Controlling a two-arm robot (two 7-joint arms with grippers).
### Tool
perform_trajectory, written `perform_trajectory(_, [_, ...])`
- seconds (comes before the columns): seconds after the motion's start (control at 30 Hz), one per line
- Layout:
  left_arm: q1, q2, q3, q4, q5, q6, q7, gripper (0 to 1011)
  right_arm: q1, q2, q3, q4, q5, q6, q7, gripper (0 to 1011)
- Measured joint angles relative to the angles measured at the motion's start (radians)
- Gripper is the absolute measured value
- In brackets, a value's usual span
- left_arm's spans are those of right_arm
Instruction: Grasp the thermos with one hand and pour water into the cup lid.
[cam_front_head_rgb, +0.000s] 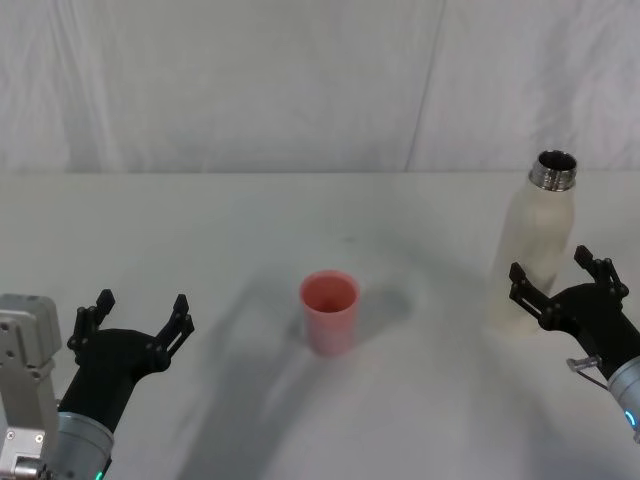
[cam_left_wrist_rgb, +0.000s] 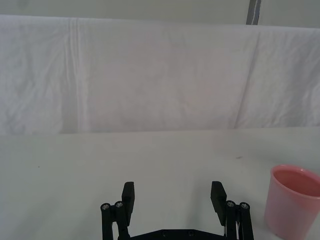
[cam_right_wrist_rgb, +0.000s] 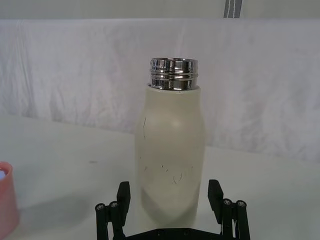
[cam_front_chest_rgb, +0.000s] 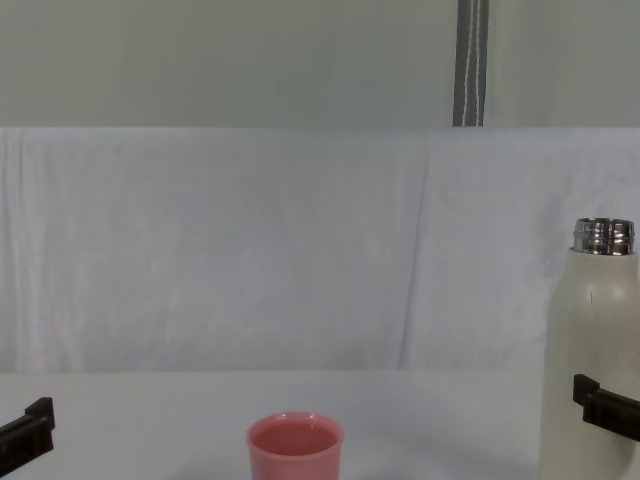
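The thermos (cam_front_head_rgb: 538, 250) stands upright on the white table (cam_front_head_rgb: 250, 240), its silver neck uncapped; its cream body carries no readable brand or writing, only faint scuff marks in the right wrist view. The right gripper (cam_front_head_rgb: 560, 272) sits at the thermos's lower body with its fingers (cam_right_wrist_rgb: 123, 194) spread wide on either side, not closed on it. The cup lid (cam_front_head_rgb: 329, 311) stands upright to the left of the thermos, well apart from it. The left gripper (cam_front_head_rgb: 136, 315) hovers farther left of the thermos, beyond the cup lid, fingers wide and holding nothing.
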Motion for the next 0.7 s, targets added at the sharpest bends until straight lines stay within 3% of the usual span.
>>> perform_trajectory(0.4, [0.0, 0.0, 0.0, 0.0, 0.0, 0.0, 0.0, 1001, -0.052, 0.008, 0.006, -0.052, -0.003, 0.001, 0.0, 1001])
perform_trajectory(0.7, [0.0, 0.0, 0.0, 0.0, 0.0, 0.0, 0.0, 1001, -0.079, 0.011, -0.018, -0.055, -0.001, -0.013, 0.024, 1001])
